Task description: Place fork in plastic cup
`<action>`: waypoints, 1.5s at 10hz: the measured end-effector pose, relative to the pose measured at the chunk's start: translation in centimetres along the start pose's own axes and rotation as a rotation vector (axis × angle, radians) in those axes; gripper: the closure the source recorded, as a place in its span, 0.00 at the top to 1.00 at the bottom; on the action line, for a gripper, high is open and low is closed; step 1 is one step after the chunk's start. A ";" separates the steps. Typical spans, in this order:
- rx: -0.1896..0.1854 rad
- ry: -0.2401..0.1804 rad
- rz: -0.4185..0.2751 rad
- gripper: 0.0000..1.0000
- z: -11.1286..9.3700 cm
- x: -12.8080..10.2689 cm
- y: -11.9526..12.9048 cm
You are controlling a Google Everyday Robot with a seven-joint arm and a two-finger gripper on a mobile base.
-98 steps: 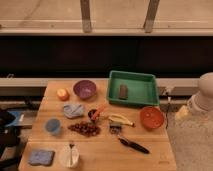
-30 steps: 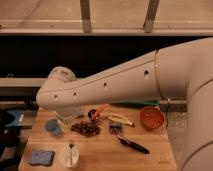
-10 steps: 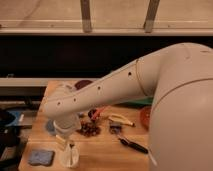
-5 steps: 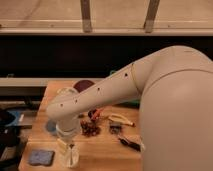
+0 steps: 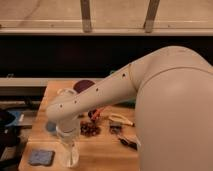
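Note:
My gripper [image 5: 70, 154] points straight down at the front left of the wooden table [image 5: 102, 159], just right of the blue-grey sponge. It stands over the spot where the fork is, with the fork's handle still in view under it. The plastic cup [image 5: 49, 127] is a light-blue shape peeking out behind the wrist, a little above and left of the gripper. My pale arm [image 5: 125, 95] sweeps in from the right and covers much of the table.
A flat blue-grey sponge [image 5: 41, 157] lies at the front left corner. Near the back is a purple bowl [image 5: 84, 86]. Dark grapes [image 5: 90, 129], a banana [image 5: 121, 120] and a black-handled utensil [image 5: 129, 143] lie mid-table, right of the gripper.
The gripper has moved across to the front-left spot and come down. The arm's upper part has swung closer and now hides more of the table's right side.

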 end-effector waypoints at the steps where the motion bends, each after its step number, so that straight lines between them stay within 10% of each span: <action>1: 0.002 0.003 0.001 0.21 0.0 0.1 -0.1; 3: 0.004 0.006 0.000 0.04 0.0 0.1 0.0; 7: 0.022 -0.026 0.004 0.00 -1.3 0.2 -0.5; 15: 0.160 -0.088 0.038 0.00 -11.2 1.3 -4.3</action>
